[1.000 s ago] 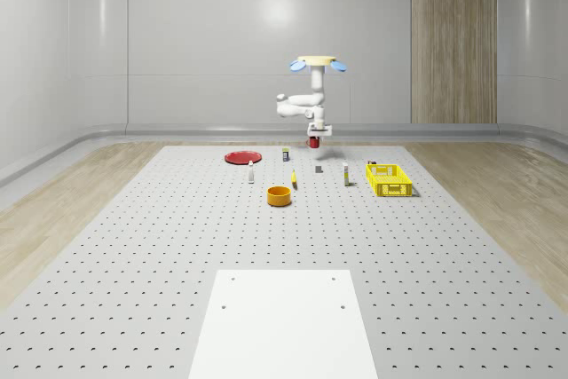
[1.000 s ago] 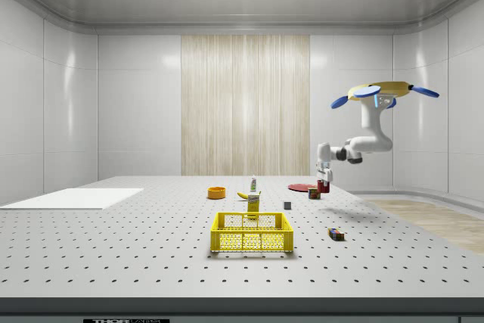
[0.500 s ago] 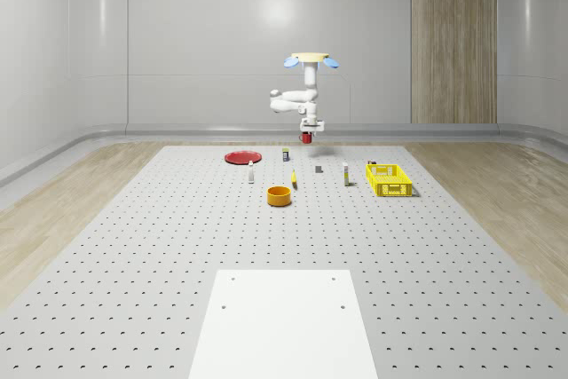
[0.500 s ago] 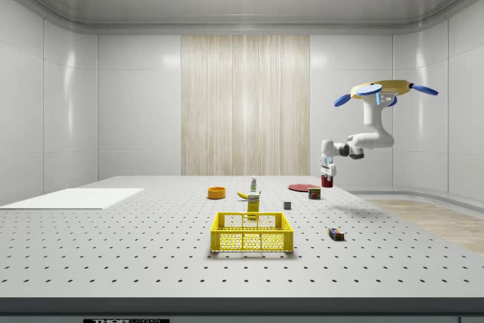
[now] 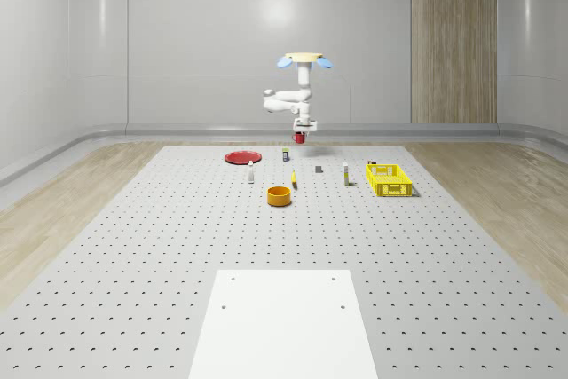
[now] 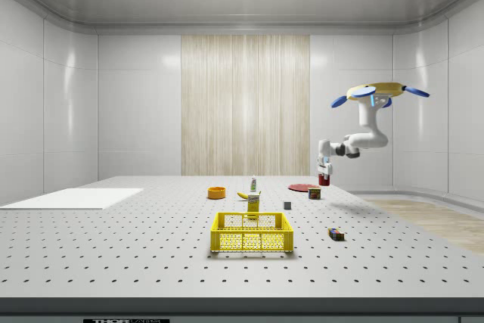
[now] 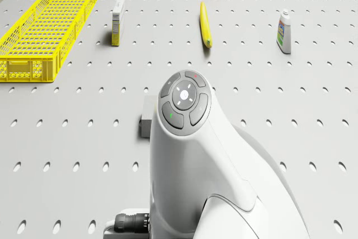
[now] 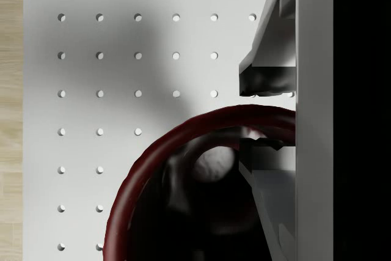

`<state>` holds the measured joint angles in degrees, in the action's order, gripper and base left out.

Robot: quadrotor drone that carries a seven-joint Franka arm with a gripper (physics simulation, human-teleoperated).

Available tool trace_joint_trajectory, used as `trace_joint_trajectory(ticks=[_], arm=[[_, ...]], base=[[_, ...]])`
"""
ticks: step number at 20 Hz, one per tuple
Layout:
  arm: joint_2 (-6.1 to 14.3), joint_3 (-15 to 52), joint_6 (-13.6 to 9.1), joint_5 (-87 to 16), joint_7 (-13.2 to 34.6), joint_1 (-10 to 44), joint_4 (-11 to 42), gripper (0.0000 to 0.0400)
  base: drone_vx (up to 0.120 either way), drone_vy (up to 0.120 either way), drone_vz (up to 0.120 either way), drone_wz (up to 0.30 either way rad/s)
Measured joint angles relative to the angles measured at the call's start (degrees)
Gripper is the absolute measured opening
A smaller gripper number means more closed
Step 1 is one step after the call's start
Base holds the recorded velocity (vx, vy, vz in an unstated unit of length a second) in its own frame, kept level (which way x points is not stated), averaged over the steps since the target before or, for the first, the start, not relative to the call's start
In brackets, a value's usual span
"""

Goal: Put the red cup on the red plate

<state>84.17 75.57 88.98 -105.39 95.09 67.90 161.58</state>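
Note:
My gripper (image 5: 302, 133) is shut on the red cup (image 5: 301, 139), which hangs in the air above the far part of the table. In the wrist view one finger (image 8: 266, 81) sits outside the cup's rim (image 8: 183, 137) and the other inside it. The red plate (image 5: 241, 157) lies flat on the table, lower and toward the whole-scene view's left of the cup. In the side view the cup (image 6: 324, 181) hangs a little above the table, just right of the plate (image 6: 299, 186). The drone (image 5: 303, 59) hovers high over the table's far end, with the arm bent down beneath it.
An orange bowl (image 5: 280, 195), a yellow banana-like item (image 7: 206, 23), small bottles (image 7: 285, 31) and a box (image 7: 118, 20) stand near the table's middle. A yellow basket (image 5: 389, 179) sits at the right. A grey block (image 7: 146, 117) lies below the arm (image 7: 184, 138).
The drone, arm and held cup have drifted toward the whole-scene view's left, closer to the red plate. The cup stays in the grip.

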Motion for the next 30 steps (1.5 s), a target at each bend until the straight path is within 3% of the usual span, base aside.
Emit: trace_joint_trajectory(ticks=[22, 30], arm=[[1.79, 0.22, 1.66, 0.76, 0.38, 0.48, -0.09, 0.0099], [2.31, 0.28, 2.15, 0.98, 0.49, 0.62, -0.12, 0.0099]], base=[[0.0, -0.12, 0.0, 0.0], [0.055, -0.12, 0.0, 0.0]])
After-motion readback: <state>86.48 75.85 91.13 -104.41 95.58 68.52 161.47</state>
